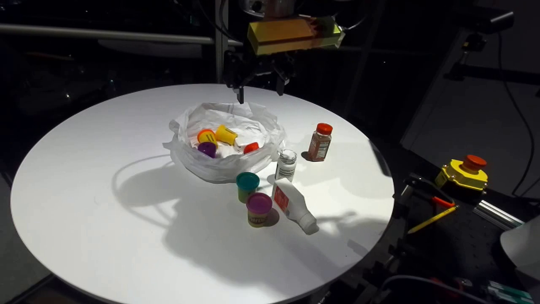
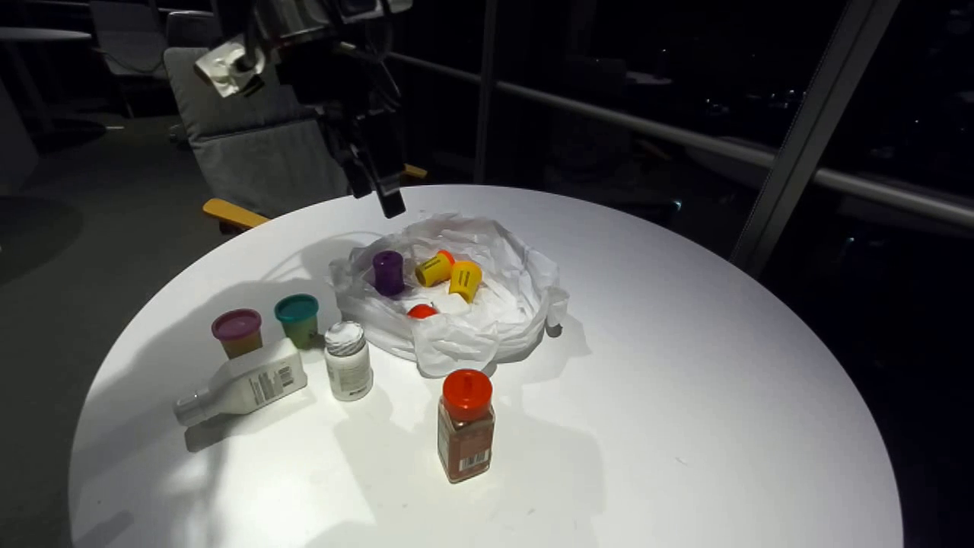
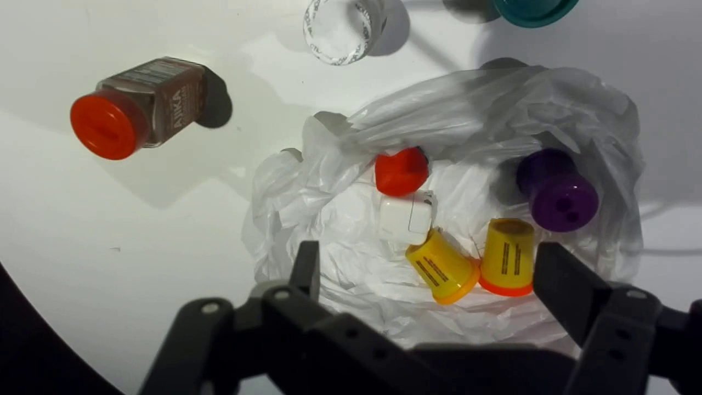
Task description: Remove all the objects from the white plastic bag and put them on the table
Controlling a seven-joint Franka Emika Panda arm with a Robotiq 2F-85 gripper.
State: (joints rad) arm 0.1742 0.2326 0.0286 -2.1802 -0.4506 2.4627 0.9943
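My gripper hangs open above the far rim of the white plastic bag, nothing between its fingers. The bag lies wide open on the round white table. Inside it the wrist view shows a purple jar, a yellow tub with an orange lid, another yellow tub with a red-orange lid, a red item and a white cube. Outside the bag stand a red-capped spice jar, a white jar, a teal-lidded tub and a pink-lidded tub. A white bottle lies on its side.
The tubs, white jar and lying bottle are grouped close to the bag's side. Off the tabletop sit a yellow device with a red button and a yellow pencil. A grey chair stands behind the table.
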